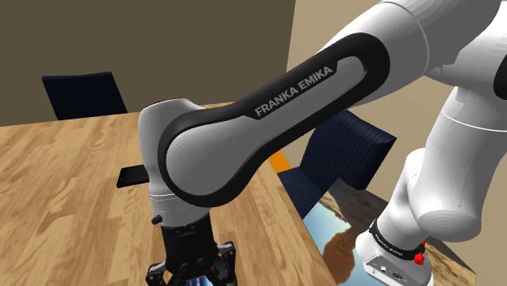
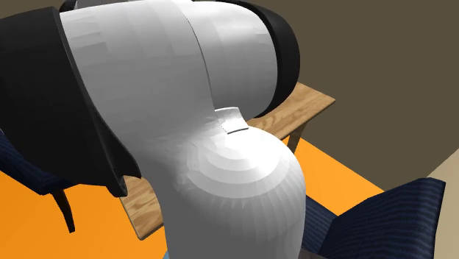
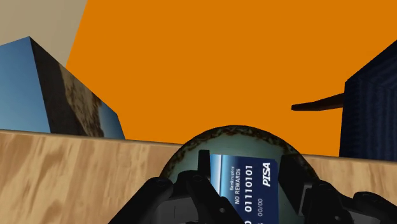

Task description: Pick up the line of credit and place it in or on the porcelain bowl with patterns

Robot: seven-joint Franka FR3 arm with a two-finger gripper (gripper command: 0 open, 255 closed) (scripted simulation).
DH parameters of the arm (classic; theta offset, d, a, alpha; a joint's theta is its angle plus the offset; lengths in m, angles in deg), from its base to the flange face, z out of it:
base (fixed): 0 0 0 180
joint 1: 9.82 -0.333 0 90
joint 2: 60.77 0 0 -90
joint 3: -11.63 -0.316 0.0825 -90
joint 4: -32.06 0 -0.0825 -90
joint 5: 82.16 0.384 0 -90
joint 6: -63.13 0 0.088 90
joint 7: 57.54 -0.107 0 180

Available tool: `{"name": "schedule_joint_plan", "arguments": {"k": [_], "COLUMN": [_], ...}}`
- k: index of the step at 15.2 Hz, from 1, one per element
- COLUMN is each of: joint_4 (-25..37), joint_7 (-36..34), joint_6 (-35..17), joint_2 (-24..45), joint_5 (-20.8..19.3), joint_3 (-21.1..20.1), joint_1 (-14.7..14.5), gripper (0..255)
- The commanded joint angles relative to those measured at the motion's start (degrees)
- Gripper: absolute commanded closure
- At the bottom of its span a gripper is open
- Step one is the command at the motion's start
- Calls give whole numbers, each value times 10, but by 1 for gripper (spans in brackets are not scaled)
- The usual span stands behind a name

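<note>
The wooden table point(image 1: 69, 162) is being spread under the white arm. In the wrist view its far edge is being shown just behind the bowl, with orange floor point(image 3: 210, 57) beyond it.

The bowl point(image 3: 186, 159) is being carried on the table close to that edge. It is being presented as round, pale grey-green inside and ringed by a dark mottled rim; no finer pattern can be made out. It is lying straight ahead of the gripper point(image 1: 192, 270), along the line of the fingers and hardly to either side. The coming move is therefore being judged as a short advance along the gripper's own axis, followed by a release.

The gripper is being pointed down at the table. Its fingers are being held closed on the credit card point(image 3: 245, 188), which is being kept off the table and in front of the bowl's mouth.

The card is being held with its long axis running from the gripper toward the bowl, as its printed lines are running that way, and its face is being turned to the wrist camera. It is being shown as dark blue with a lighter blue band along one side and white lettering: "NO REWARDS", "01110101" and "PISA".
</note>
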Motion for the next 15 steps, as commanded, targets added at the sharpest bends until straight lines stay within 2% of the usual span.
{"name": "schedule_joint_plan", "arguments": {"k": [1,3,4,9,13,15], "joint_4": [0,0,0,0,46,46], "joint_7": [0,0,0,0,-3,-3], "joint_6": [-1,-1,-1,-1,70,70], "joint_2": [0,0,0,0,-16,-16], "joint_5": [0,0,0,0,-8,-8], "joint_3": [0,0,0,0,14,14], "joint_1": [0,0,0,0,20,20], "gripper": [255,255,0,0,0,0]}}
